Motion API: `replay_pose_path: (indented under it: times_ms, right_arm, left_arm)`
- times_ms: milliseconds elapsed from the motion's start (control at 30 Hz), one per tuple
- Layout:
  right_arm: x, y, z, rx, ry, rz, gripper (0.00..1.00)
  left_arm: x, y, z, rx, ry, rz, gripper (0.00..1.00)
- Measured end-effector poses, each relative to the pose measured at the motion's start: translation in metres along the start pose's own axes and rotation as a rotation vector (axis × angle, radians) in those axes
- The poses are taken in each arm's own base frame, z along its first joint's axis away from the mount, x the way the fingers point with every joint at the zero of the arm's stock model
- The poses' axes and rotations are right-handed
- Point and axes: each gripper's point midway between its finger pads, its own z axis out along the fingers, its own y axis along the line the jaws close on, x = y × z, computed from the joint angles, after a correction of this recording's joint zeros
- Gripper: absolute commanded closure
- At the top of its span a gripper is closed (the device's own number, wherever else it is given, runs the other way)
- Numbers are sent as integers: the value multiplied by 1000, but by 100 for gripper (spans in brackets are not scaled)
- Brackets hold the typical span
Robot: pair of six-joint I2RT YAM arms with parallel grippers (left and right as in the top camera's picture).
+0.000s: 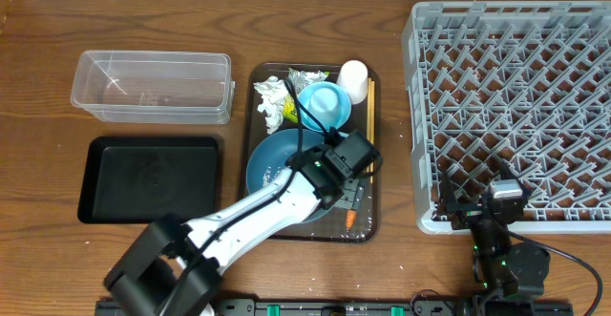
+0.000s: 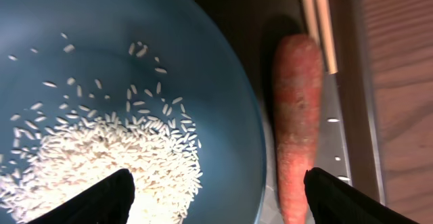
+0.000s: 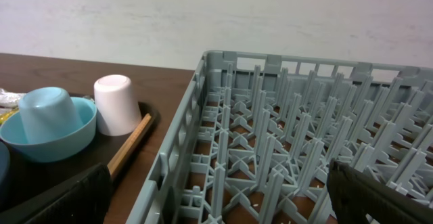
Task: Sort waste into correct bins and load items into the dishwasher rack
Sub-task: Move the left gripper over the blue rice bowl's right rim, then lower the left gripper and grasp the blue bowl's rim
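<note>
Waste sorting, it looks like: left tool [image 2: 220, 207] spread wide above the rim of the blue bowl [image 2: 135, 41], carrot [image 2: 296, 116] just beside it on the tray [image 2: 237, 7]. Next move probably: centre over the carrot, drop, pinch. Right tool [image 3: 220, 197] also wide, by the rack [image 3: 270, 116].

Your overhead view looks straight down on the whole desk [image 1: 38, 115]. Your left wrist view hovers close above the blue bowl [image 2: 203, 48] and carrot [image 2: 298, 116]. Your right wrist view faces low across the rack [image 3: 270, 156], sharing the white cup [image 3: 116, 103] with overhead.

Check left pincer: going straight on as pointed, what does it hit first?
The left pincer would likely meet the rim of the blue bowl first, the carrot just beside it; depth unclear.
</note>
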Motion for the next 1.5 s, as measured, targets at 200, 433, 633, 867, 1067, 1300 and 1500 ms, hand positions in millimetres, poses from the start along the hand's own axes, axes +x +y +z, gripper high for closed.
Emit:
replay_pose_path:
  times_ms: [200,433,633,867,1067,1300,1500]
  right_arm:
    - [0,0,0,0,0,0,1]
    - [0,0,0,0,0,0,1]
    - [0,0,0,0,0,0,1]
    - [0,0,0,0,0,0,1]
    - [0,0,0,0,0,0,1]
    - [0,0,0,0,0,0,1]
    - [0,0,0,0,0,0,1]
  left_arm:
    - [11,-1,17,-31,44,18,25]
    - [12,-5,18,-29,41,28,38]
    - [12,-5,18,-30,42,28,39]
    - [12,-5,18,-30,42,11,51]
    - [16,-11,17,-25,43,24,51]
    - [25,-24,15,-22,38,76,50]
    - [22,-21,15,-44,22,77,51]
